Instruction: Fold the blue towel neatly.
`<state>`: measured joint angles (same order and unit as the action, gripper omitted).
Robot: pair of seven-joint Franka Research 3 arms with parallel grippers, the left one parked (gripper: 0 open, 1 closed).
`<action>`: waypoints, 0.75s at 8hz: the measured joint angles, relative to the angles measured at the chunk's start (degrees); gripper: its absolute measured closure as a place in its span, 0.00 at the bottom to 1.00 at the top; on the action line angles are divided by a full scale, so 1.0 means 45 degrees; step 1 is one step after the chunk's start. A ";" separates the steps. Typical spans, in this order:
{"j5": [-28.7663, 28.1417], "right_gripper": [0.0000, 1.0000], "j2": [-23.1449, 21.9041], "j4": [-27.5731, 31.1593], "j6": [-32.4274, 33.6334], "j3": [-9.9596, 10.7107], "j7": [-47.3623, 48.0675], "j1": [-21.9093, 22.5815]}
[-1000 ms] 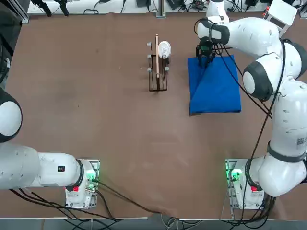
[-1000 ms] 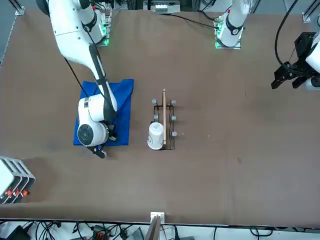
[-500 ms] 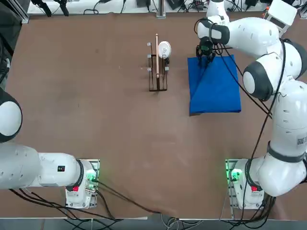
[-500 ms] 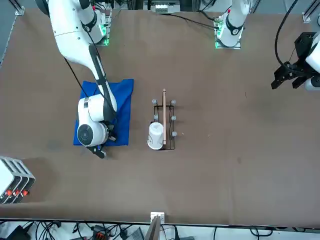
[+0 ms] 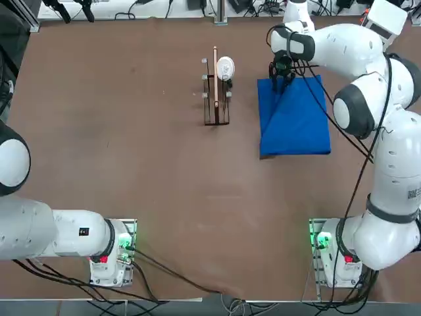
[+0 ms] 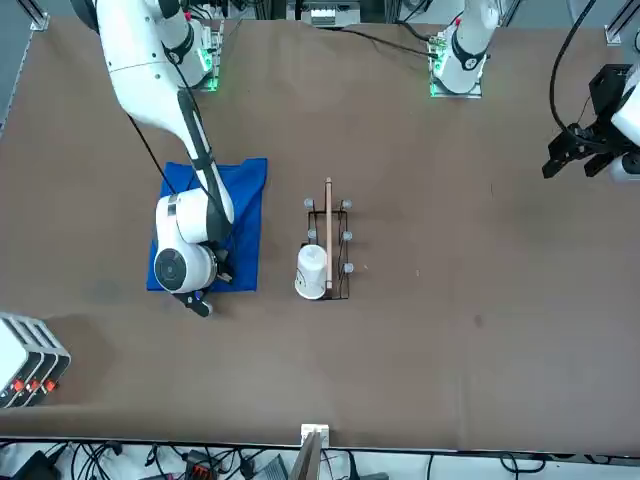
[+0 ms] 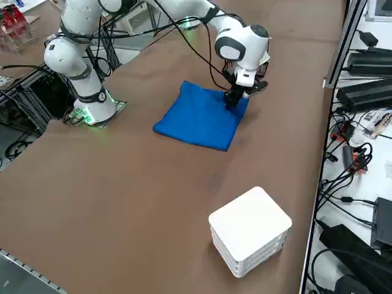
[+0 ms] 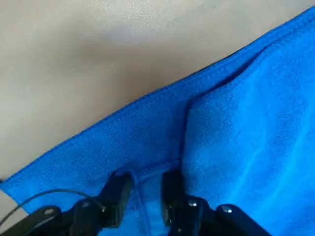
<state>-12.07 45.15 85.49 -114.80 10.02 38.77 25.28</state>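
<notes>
your right gripper (image 8: pixel 142 189) pinches a ridge of the blue towel (image 5: pixel 296 118) near its far edge; it's soft and limp, so grip close to a corner.

Matt, finely woven cloth of the blue towel (image 8: pixel 236 123) on a smooth matt table (image 5: pixel 131 131).

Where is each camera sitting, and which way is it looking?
Top view: overhead, looking down; both arm bases at the bottom, the right gripper on the bright blue cloth towel.
Front view: across the brown table, facing the robot; the white right arm at picture left, over the towel.
Right side view: raised at the robot's right, looking diagonally down; the arm, the towel, a white box.
Right wrist view: on the wrist, seeing two black fingers pinching a ridge of towel.
Top and front views share the wire rack and white cup.
</notes>
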 joint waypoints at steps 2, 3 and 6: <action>-0.0001 0.63 -0.0003 -0.0008 0.0000 0.0000 0.0000 -0.0001; -0.0007 0.69 -0.0004 -0.0014 -0.0001 0.0000 0.0000 -0.0001; -0.0009 0.75 -0.0008 -0.0021 0.0000 0.0000 0.0001 -0.0003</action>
<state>-12.11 45.11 85.39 -114.80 10.02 38.78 25.26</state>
